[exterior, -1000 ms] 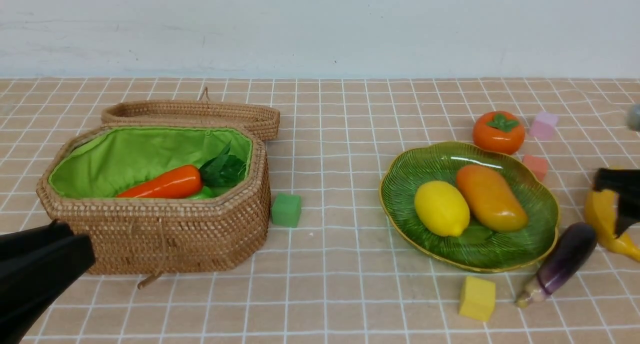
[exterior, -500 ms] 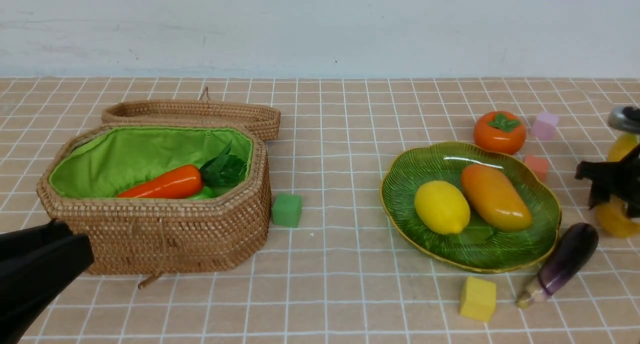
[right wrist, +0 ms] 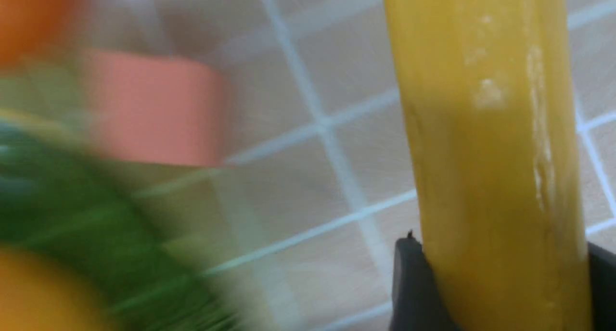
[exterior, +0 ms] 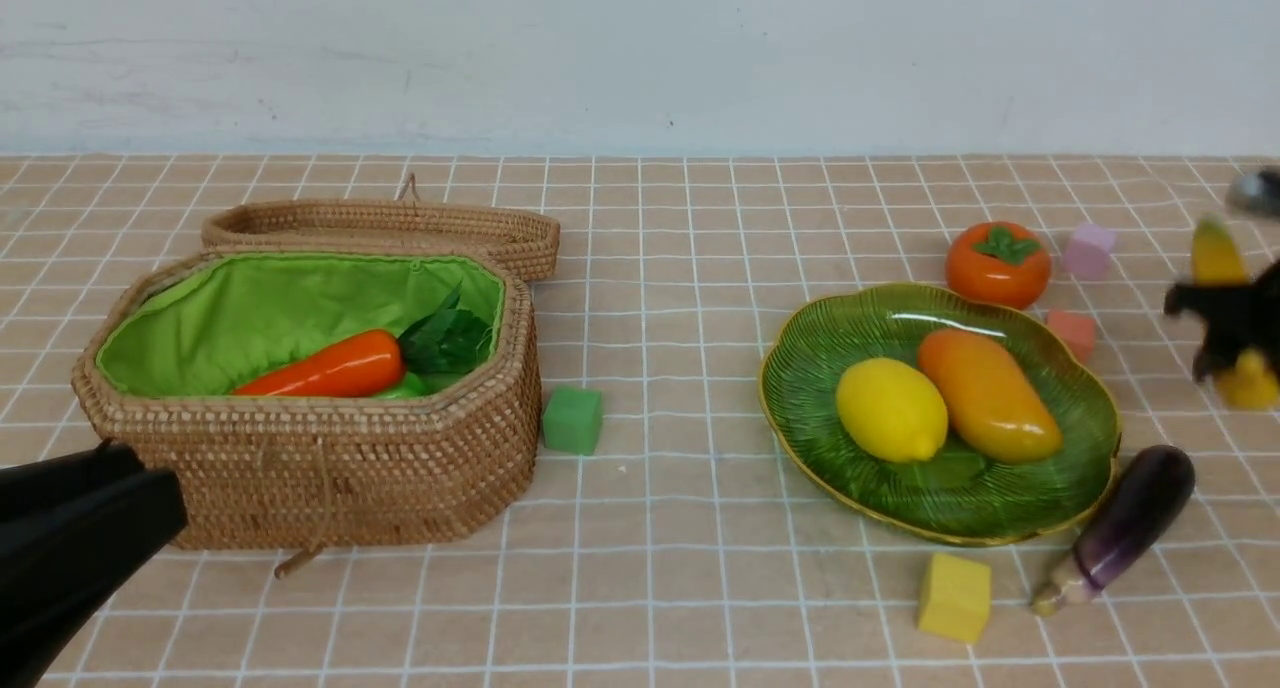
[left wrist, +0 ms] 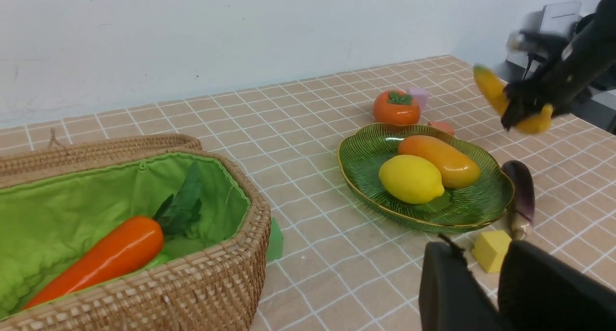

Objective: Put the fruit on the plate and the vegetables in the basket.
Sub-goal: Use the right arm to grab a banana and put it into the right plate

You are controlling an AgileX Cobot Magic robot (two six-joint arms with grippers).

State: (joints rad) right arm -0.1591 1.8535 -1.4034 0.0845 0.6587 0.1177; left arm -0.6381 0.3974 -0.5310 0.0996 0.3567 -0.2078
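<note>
The right pincer [exterior: 1232, 328] is clenched across the middle of the banana [exterior: 1216, 256], which hangs in the air with both ends sticking out, off the far right side of the plate [exterior: 800, 338] and clear of the table [exterior: 680, 528]. The wrist view shows the dark fingers pressing the banana's flanks.

The skin looks glossy and the hold is narrow, so the banana may swivel or slip on the way over. The lemon [exterior: 890, 410] and the mango [exterior: 988, 396] fill the middle of the plate. If the banana is set down carelessly it could knock one of them or slide off the wavy rim. The persimmon [exterior: 998, 264] and the salmon cube [exterior: 1072, 330] sit just beside the rim on the pincer's side and could be clipped by a low approach.

The left pincer [left wrist: 503, 273] hangs in front of the basket [exterior: 330, 478] with nothing in it. I cannot tell whether it is parted or closed.

- **Fruits:** four, with two on the plate, one in the air and one on the table.
- **Vegetables:** two are plain. The carrot [exterior: 325, 368] is in the basket and the eggplant [exterior: 1125, 523] lies just beside the plate's near rim. A pale green scrap under the carrot is too hidden to name.
- **Cubes:** four, namely salmon, green [exterior: 573, 420], yellow [exterior: 954, 597] and lilac [exterior: 1088, 251].
- **Plate and basket:** one of each, and the basket's lid [exterior: 400, 230] is thrown back.
</note>
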